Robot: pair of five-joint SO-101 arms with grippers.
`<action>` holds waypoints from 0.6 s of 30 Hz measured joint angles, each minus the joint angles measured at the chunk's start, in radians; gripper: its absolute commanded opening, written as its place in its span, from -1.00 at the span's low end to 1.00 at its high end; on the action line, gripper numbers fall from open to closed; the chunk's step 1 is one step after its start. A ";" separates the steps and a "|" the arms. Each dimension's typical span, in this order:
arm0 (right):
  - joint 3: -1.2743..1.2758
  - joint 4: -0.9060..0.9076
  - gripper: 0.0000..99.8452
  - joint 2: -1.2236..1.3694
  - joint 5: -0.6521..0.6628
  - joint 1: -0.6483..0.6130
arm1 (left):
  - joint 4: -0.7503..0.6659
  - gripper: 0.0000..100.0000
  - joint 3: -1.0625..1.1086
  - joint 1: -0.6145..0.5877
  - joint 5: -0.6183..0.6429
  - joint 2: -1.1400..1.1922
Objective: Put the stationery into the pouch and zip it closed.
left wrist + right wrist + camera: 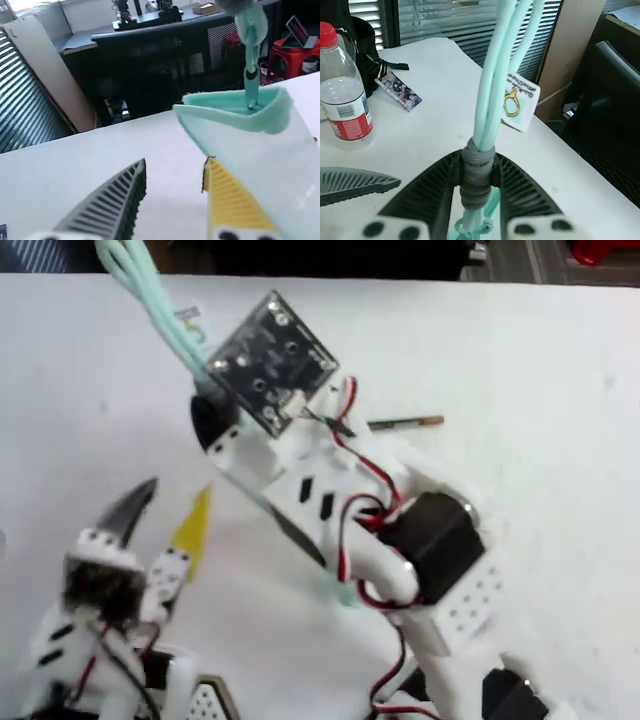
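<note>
The right claw [477, 156] is clamped tight on a grey wrapped collar [477, 177] that binds a bundle of mint cords [502, 65]. Its 2 black fingers [517, 192] press the collar from either side. The cords run on past the fingertips, with a small paper tag [521, 101] hanging off them. Seen from above, this claw [207, 392] sits under its camera board, and the cords [140, 285] trail toward the table's far edge.

The left claw [175, 165] is spread wide, with nothing between its grey finger [110, 205] and its yellow finger [227, 200]. The pouch [235, 112], clear-walled with a fuzzy mint rim, lies just beside the yellow finger, outside the jaws; whether they touch cannot be told. From above, the left claw [178, 490] is close beside the right arm.

A pencil [405, 422] lies on the white table [540, 360] beyond the right arm, apart from both claws. Farther off on the table stand a water bottle [345, 95] and a black bag [365, 50], with a printed card [400, 91] near them
</note>
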 measured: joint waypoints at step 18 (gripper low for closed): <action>0.003 -0.201 -0.97 0.077 -0.006 -0.002 | 0.052 -0.45 -0.094 0.210 0.269 -0.002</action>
